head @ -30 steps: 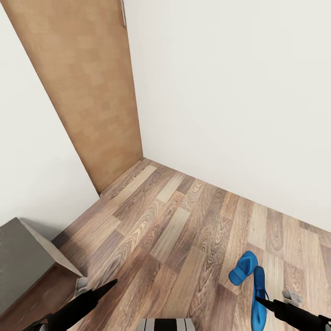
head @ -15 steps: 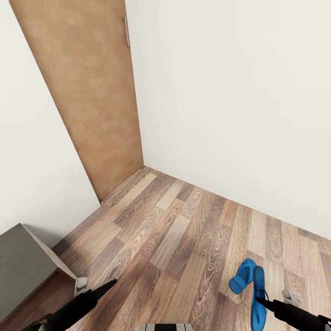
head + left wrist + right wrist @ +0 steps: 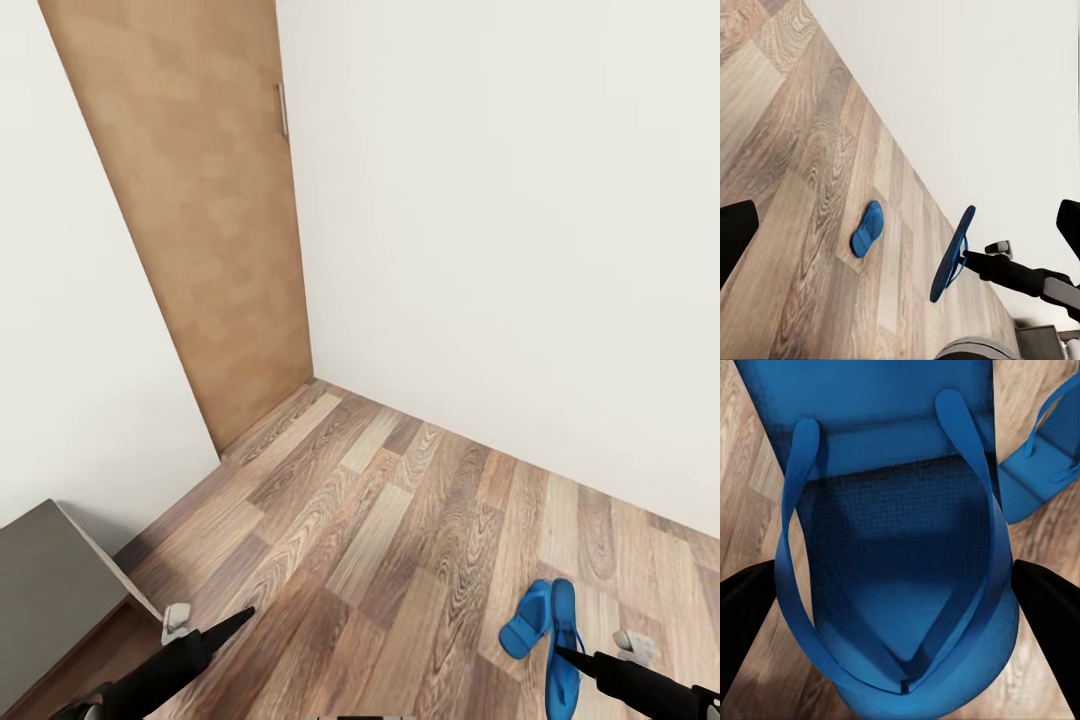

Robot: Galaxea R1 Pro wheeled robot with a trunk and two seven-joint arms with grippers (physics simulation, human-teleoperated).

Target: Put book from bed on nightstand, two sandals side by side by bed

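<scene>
One blue sandal (image 3: 563,640) is up off the floor, held edge-on by the right pincer (image 3: 562,654); in the right wrist view its sole and Y-strap (image 3: 896,547) sit betw. the two black fingers (image 3: 1050,622), which stand wide at either side of the toe end. Whether the pads actually press the sole I can't tell from that view, but the left wrist view shows the sandal (image 3: 952,253) hanging tilted in the air on the tip of the right arm, so it's gripped. The 2nd sandal (image 3: 526,620) lies flat on the wood-plank floor (image 3: 400,520), just beside the held one and overlapping it in the head view; left wrist view has it (image 3: 867,229) alone on the planks, near the floor's edge along the white wall (image 3: 520,220). Left pincer (image 3: 240,618) hovers low over the floor, well apart from both sandals, w/ nothing in it; its two dark fingertips (image 3: 735,232) sit far apart at opposite sides of the left wrist view, so it's spread wide. In the floor's far corner a plain brown door (image 3: 200,220) meets the white wall. A grey-topped piece of furniture (image 3: 50,580) shows by the floor's near left edge; can't tell what it is.
</scene>
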